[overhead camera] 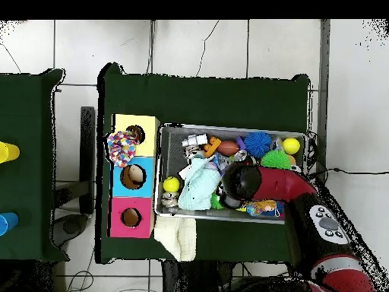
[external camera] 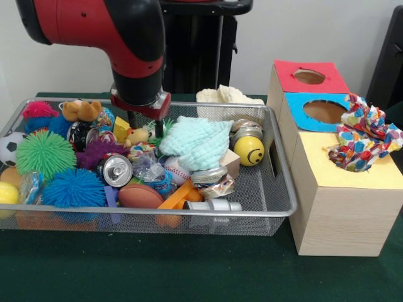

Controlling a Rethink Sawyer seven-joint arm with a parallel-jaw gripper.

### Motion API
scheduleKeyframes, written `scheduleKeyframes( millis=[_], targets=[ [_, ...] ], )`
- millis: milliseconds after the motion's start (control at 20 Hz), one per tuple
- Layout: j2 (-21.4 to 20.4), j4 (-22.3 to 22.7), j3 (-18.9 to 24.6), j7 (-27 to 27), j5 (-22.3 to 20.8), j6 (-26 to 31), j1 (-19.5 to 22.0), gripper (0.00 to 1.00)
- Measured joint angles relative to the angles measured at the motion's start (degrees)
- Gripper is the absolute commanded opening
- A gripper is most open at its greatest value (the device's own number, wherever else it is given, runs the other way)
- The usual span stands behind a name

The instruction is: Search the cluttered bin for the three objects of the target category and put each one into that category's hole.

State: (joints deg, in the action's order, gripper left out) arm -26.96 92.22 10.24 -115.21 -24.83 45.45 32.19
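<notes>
One cloth: patterned cloth sits stuffed in the yellow box hole, probably a sorted item.
Hand: hand low over bin; grip state unclear.

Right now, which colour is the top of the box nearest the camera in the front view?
Yellow: the box top, clearest in the front view.

No readable words, brand names or numbers are showing in either view. The only sign is sitting on the yellow ball in the wire bin: a black smiley face, two dots and a curved mouth. Any printing on the cans is staying too blurred to read.
</notes>
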Motion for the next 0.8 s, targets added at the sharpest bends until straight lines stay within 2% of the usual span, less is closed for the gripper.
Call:
scheduleKeyframes(
  millis=[800],
  targets=[
    [2.25, -1.08, -2.11, 0.00, 0.03, -3.62, -3.14, 1.00]
  ],
)
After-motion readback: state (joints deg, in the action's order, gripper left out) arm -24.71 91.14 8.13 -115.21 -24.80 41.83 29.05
